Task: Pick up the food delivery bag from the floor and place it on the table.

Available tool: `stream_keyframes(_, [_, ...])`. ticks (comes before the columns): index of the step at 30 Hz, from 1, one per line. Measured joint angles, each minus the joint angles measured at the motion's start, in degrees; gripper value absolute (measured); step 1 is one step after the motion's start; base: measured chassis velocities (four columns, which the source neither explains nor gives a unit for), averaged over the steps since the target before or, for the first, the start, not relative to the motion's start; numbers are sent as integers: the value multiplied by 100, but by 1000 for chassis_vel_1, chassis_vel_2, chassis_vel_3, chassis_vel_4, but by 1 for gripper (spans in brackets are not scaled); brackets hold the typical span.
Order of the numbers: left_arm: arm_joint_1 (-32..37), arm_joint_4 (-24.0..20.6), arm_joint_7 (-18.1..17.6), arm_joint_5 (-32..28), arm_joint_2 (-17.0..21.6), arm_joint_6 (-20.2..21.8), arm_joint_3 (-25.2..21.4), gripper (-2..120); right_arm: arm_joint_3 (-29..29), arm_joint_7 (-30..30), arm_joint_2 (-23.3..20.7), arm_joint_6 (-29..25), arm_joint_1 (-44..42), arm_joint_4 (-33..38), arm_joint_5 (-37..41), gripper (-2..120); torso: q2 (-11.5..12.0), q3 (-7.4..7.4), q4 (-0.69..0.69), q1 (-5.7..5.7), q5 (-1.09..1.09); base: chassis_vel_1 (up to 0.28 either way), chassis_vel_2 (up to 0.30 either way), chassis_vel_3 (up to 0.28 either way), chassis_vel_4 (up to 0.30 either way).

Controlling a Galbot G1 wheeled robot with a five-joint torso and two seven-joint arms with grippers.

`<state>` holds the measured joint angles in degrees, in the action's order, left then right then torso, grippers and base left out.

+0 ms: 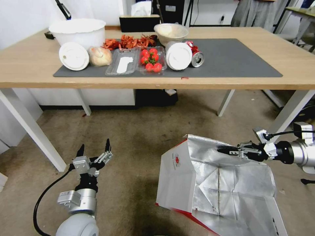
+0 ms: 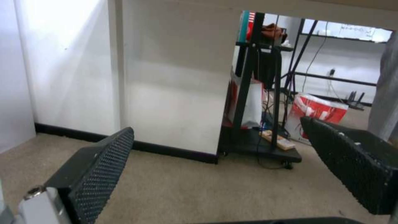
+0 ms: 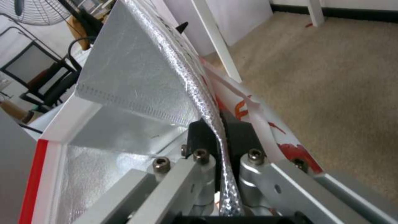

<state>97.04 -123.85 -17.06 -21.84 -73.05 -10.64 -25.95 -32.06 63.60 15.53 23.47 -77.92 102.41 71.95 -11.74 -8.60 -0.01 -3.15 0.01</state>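
The food delivery bag stands open on the floor at my lower right, its white face with a red logo turned left and its silver foil lining showing. My right gripper is shut on the bag's far top rim; in the right wrist view the foil edge runs pinched between the two black fingers. My left gripper hovers open over bare floor left of the bag, its textured pads wide apart. The light-wood table with its grey mat spans the view beyond.
On the mat's left half lie a white bowl, lids, a tomato tray, a can and food scraps. White table legs stand left and right of the bag. A black rack stands under the table.
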Motion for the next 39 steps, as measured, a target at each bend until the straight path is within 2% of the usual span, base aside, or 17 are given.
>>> stream_keyframes(8, [-16,20,2,-10,10,28,6,100,8,7,-16,0,20,0,0,0,-256,-192,0,-66,0,0,0,0,0])
stream_keyframes(39, [-17,8,2,4,-18,42,-12,100,17,45,-17,-13,-3,30,-46,0,-947,-669,0,-277,-1,0,0,0,0])
